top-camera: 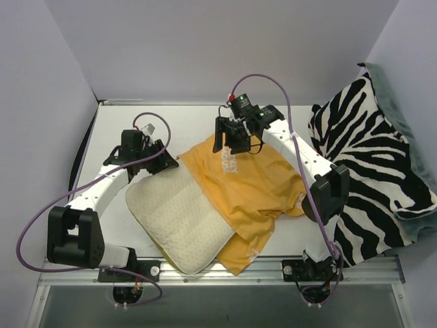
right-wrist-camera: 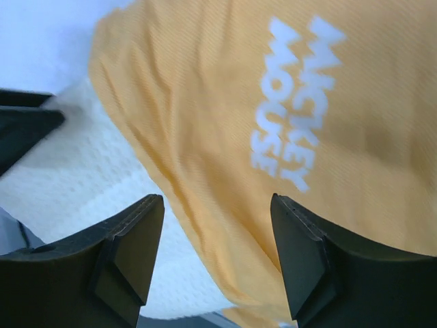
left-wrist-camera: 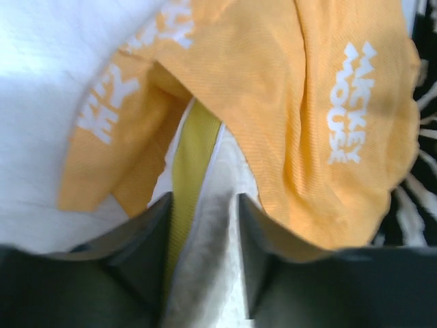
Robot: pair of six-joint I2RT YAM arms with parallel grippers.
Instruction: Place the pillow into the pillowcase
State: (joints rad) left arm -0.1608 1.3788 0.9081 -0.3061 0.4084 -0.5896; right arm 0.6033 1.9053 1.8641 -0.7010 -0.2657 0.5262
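Near table edge: pillow [top-camera: 179, 217] lies flat, most of it bare, near corner at the front rail. Pillowcase [top-camera: 256, 188] is draped over its right side & far corner, but can't tell if that part is inside the opening or just under the cloth. So task is barely begun: nearly the whole pillow has yet to go in. Left gripper [left-wrist-camera: 203, 212] is open over the pillow's far edge, yellow-green trim [left-wrist-camera: 193, 154] running between its fingers & on under an orange fold. Further back, right gripper [right-wrist-camera: 217, 219] sits over the case by the "MICKEY MOUSE" print, jaws spread, holding nothing. In the way: case is crumpled, mouth not visibly held apart. Zebra cushion [top-camera: 372, 171] fills the right side, just beside the case, and crowds the right arm.
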